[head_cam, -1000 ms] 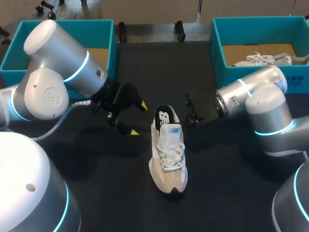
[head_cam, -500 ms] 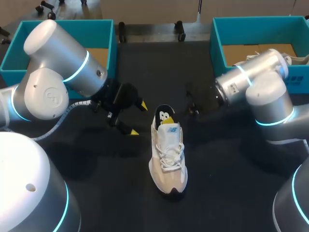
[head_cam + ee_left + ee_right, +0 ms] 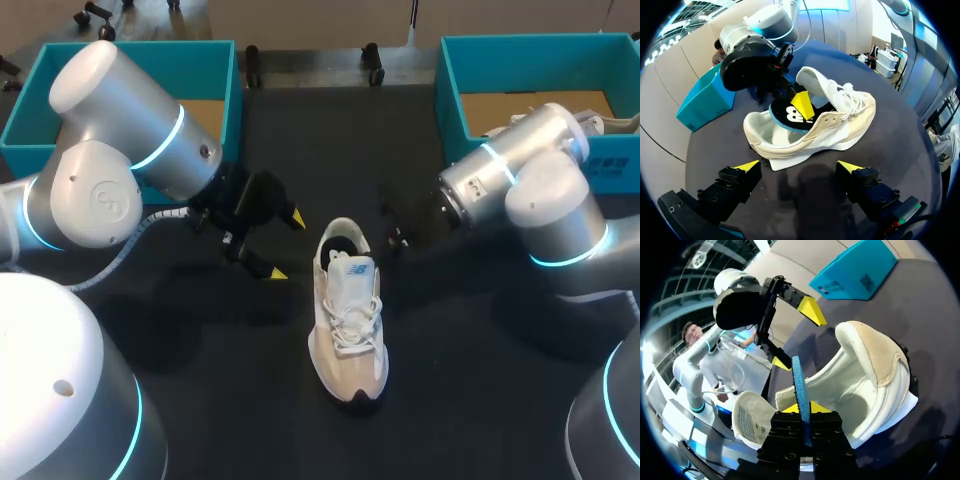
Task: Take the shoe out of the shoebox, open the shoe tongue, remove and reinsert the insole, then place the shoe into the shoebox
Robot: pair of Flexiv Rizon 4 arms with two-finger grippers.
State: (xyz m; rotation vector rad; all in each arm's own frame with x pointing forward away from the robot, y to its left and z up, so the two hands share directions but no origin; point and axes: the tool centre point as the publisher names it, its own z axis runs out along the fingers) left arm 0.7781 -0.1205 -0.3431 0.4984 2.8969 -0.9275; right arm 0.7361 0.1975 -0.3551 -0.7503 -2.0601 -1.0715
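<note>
Gripping the insole (image 3: 799,380) by its edge at the heel opening of the shoe (image 3: 345,310), which stands sole-down on the surface (image 3: 450,380), the right jaws likely steer it through the collar, while the left jaws hang parted beside that shoe.

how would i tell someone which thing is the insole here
On the black table, find the cream shoe standing alone in the middle. At its heel opening the right gripper pinches the insole: a thin flat pad, black on top with a blue edge, unlike the pale shoe around it.
</note>
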